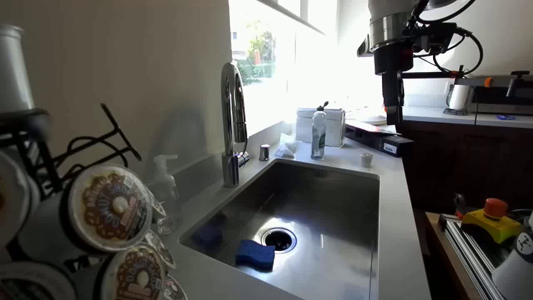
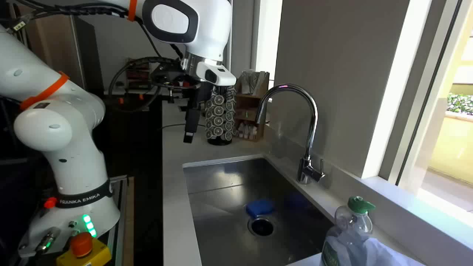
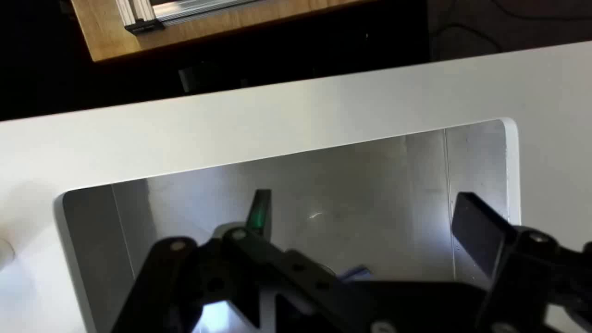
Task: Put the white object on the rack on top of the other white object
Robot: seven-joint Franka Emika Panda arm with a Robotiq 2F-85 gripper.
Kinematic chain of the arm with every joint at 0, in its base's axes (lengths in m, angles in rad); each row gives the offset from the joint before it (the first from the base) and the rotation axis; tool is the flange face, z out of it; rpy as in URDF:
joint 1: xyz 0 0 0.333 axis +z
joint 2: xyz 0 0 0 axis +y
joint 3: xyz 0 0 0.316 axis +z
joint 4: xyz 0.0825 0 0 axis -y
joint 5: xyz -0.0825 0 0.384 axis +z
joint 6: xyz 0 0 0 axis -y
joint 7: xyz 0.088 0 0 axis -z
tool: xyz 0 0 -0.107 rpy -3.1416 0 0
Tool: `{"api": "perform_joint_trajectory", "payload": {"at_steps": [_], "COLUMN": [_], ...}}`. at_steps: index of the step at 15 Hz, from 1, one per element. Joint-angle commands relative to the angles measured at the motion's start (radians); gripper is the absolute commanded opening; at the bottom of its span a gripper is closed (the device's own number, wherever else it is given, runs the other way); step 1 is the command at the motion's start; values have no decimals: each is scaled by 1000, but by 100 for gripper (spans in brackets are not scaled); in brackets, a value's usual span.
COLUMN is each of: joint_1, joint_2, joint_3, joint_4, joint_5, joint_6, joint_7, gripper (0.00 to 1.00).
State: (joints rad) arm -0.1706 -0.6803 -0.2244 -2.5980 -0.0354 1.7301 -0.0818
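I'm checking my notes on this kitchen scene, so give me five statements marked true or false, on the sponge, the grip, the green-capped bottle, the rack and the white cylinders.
1. The blue sponge lies in the sink beside the drain. True.
2. The blue sponge is being gripped. False: the fingers stand wide apart, holding nothing.
3. The green-capped bottle stands upright on the counter. True.
4. The rack holds coffee pods. True.
5. The stacking is finished. False: the small white cylinder stands on the counter, the other white cylinder atop the rack.
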Motion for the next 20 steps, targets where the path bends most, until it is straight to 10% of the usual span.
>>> {"api": "perform_joint_trajectory", "payload": {"at_steps": [1,7,15,20], "joint_1": [-9,15,213,294], "joint_2": [2,19,83,121], "joint_3": [8,20,298,355], "joint_4": [1,9,152,246], "joint_5": [5,11,-32,-69], "joint_6": [-1,-2,33,169], "joint_7": [-5,-21,7,-42], "gripper": [100,100,100,100]}}
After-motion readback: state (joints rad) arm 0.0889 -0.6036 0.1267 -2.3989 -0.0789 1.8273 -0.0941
